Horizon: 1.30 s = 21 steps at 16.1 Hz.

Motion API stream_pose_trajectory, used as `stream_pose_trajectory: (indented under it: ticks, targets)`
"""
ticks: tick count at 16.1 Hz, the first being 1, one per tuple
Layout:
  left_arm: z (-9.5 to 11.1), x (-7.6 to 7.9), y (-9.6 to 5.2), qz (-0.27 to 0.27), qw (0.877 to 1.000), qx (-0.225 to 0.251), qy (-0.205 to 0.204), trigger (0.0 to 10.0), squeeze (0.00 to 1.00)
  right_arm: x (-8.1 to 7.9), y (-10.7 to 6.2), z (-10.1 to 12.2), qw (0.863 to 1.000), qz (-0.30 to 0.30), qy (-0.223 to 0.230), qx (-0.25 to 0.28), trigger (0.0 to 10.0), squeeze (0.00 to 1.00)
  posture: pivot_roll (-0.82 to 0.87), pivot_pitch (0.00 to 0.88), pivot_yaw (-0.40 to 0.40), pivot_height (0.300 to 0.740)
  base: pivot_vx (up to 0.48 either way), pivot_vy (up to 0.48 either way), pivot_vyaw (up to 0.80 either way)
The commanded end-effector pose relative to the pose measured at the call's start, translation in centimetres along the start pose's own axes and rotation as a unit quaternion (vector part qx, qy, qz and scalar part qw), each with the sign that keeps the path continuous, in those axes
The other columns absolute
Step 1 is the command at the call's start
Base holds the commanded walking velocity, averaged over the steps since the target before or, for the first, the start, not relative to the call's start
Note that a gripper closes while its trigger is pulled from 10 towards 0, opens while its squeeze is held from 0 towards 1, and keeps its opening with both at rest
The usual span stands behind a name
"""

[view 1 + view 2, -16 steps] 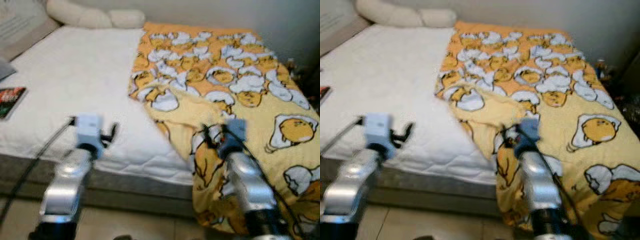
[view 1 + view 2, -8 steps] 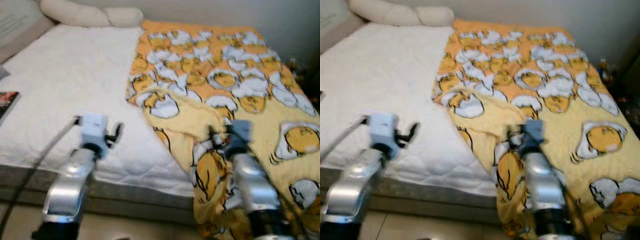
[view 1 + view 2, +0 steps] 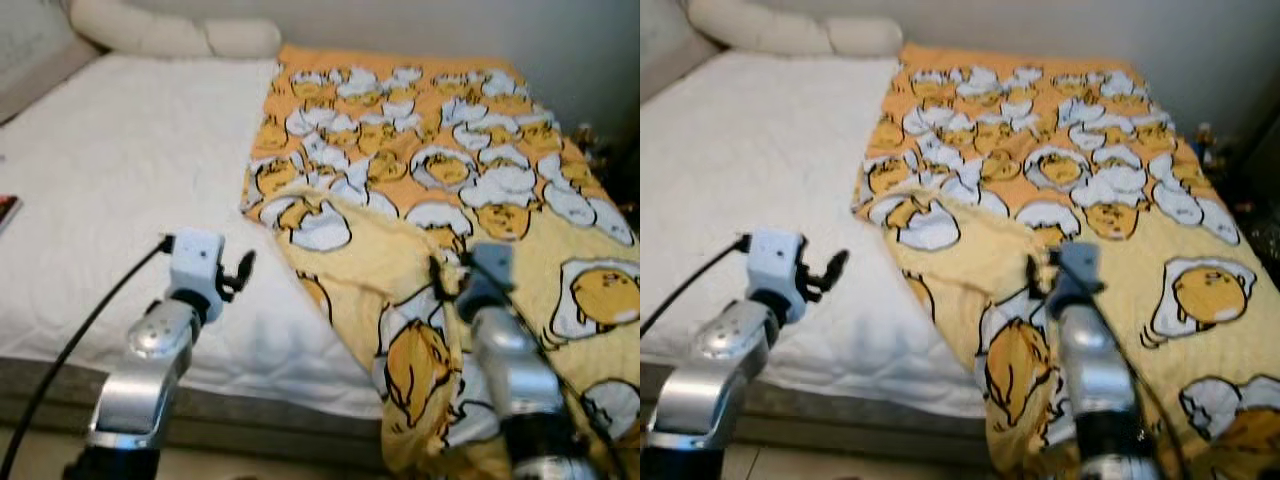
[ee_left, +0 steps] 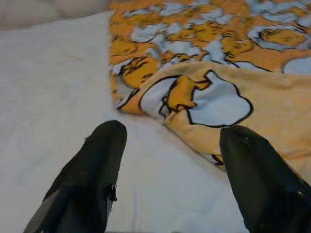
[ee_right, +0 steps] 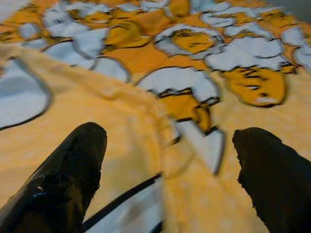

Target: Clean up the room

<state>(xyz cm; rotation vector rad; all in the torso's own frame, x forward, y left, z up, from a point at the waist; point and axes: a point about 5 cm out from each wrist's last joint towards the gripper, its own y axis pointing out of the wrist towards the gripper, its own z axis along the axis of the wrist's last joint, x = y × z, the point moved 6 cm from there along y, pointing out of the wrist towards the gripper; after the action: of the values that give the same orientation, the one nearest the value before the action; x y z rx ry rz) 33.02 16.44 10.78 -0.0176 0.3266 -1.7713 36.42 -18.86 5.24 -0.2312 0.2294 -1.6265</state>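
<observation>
Blanket: our yellow-orange cartoon-egg fleece blanket covers mattress's right half, edge folded back.
L gripper: fingers spread, over white quilted mattress.
R gripper: fingers apart, above blanket fold.

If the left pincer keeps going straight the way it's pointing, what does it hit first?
Probably the folded edge of the yellow blanket, which lies past the open left pincer across bare white mattress; depth is uncertain.
</observation>
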Motion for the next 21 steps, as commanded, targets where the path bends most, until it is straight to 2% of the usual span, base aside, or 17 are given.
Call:
stream_pose_trajectory:
  ticks: [1,3,6,7,9,11,13,15,17,18,19,20,21]
  targets:
    - [0.1,0.8,-0.4,-0.039,0.999,-0.005,0.038,10.0,0.0,-0.9,0.8,0.0,0.999,0.017,-0.022,-0.019,10.0,1.0,0.0,0.0,-0.015,0.74,0.0,0.0,0.0]
    - [-0.3,1.9,-1.0,-0.092,0.993,-0.022,0.068,10.0,0.0,-0.4,1.8,-0.3,0.997,0.022,-0.058,-0.047,10.0,1.0,0.0,0.0,-0.011,0.74,0.0,0.0,0.0]
    - [-1.2,3.3,-2.3,-0.17,0.982,-0.064,0.057,10.0,0.0,1.5,3.2,-1.4,0.99,0.005,-0.092,-0.103,10.0,1.0,0.02,0.0,-0.022,0.74,0.0,0.0,0.0]
    - [-0.8,3.4,-2.4,-0.18,0.98,-0.058,0.063,10.0,0.0,2.0,3.3,-2.1,0.987,0.002,-0.102,-0.127,10.0,0.0,0.03,0.0,-0.026,0.74,0.0,0.0,0.0]
    - [0.2,2.7,-1.7,-0.168,0.983,-0.048,0.058,10.0,0.0,2.5,3.1,-3.5,0.98,0.008,-0.11,-0.165,10.0,0.0,0.03,0.0,-0.021,0.74,0.0,0.0,0.0]
    - [-0.6,2.9,-1.5,-0.181,0.976,-0.069,0.101,10.0,0.0,2.6,2.9,-4.5,0.975,0.013,-0.12,-0.188,10.0,0.0,0.03,0.0,-0.013,0.74,0.0,0.0,0.0]
    - [-0.8,3.4,-1.5,-0.198,0.973,-0.082,0.083,10.0,0.0,3.1,2.6,-5.6,0.97,0.007,-0.124,-0.21,10.0,0.0,0.04,0.0,-0.008,0.74,0.0,0.0,0.0]
    - [-0.9,3.8,-1.6,-0.211,0.969,-0.092,0.088,10.0,0.0,3.6,2.3,-6.2,0.968,-0.003,-0.122,-0.22,10.0,0.0,0.05,0.0,-0.008,0.74,0.0,0.0,0.0]
    - [-1.2,4.2,-1.9,-0.231,0.963,-0.106,0.094,10.0,0.0,3.8,2.0,-6.8,0.968,-0.01,-0.1,-0.229,10.0,0.0,0.05,0.0,-0.006,0.74,0.0,0.0,0.0]
    - [-1.2,4.4,-2.1,-0.241,0.961,-0.109,0.083,10.0,0.0,4.2,2.0,-6.8,0.967,-0.016,-0.102,-0.231,8.9,0.0,0.05,0.0,-0.003,0.74,0.0,0.0,0.0]
    - [-1.3,4.5,-2.3,-0.248,0.959,-0.112,0.074,10.0,0.0,4.4,2.0,-6.8,0.967,-0.019,-0.104,-0.231,8.9,0.0,0.05,0.0,-0.002,0.74,0.0,0.0,0.0]
    - [-1.1,4.6,-2.5,-0.255,0.96,-0.108,0.048,10.0,0.0,4.7,2.0,-6.7,0.968,-0.025,-0.103,-0.23,4.9,0.0,0.05,0.0,-0.002,0.74,0.0,0.0,0.0]
    - [-0.6,4.7,-2.8,-0.268,0.958,-0.104,0.021,10.0,0.0,5.3,2.1,-6.3,0.969,-0.036,-0.099,-0.224,2.9,0.0,0.05,0.0,-0.007,0.74,0.0,0.0,0.0]
